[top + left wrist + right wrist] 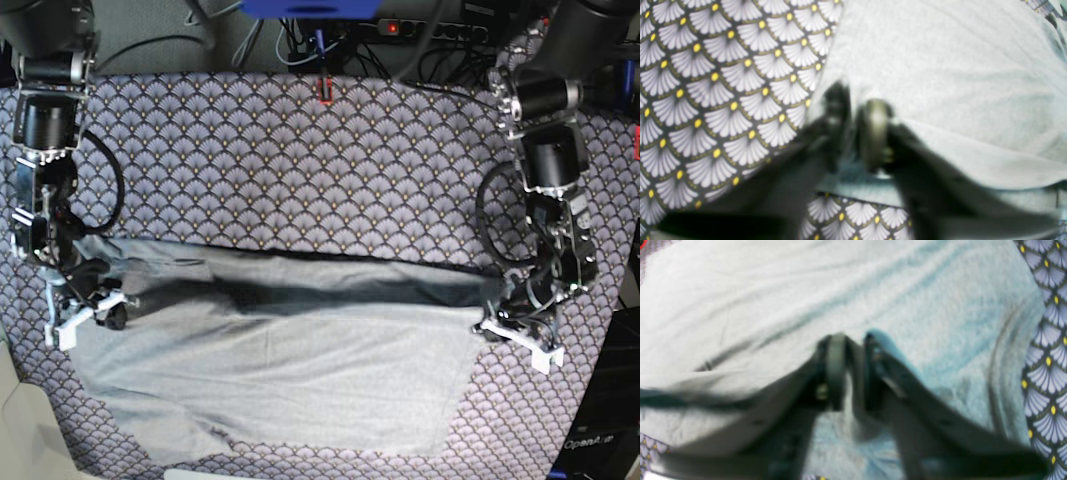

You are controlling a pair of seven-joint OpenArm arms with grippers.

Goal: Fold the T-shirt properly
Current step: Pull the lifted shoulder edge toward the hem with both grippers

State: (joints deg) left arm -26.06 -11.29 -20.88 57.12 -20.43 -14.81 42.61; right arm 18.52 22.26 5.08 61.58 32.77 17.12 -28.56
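While spread, T-shirt (300,370) between end effectors.

We note open tablecloth (300,160) across the whole far half of the table, with nothing standing on it between the two arms; a gripper could pass freely there. The nearer half is taken up by the T-shirt (300,370), lying low and flat, with the right gripper (85,305) at its edge on the base view's left and the left gripper (515,335) at its edge on the right. Beyond the far table edge, cables (430,40) and a power strip (400,25) crowd the background.
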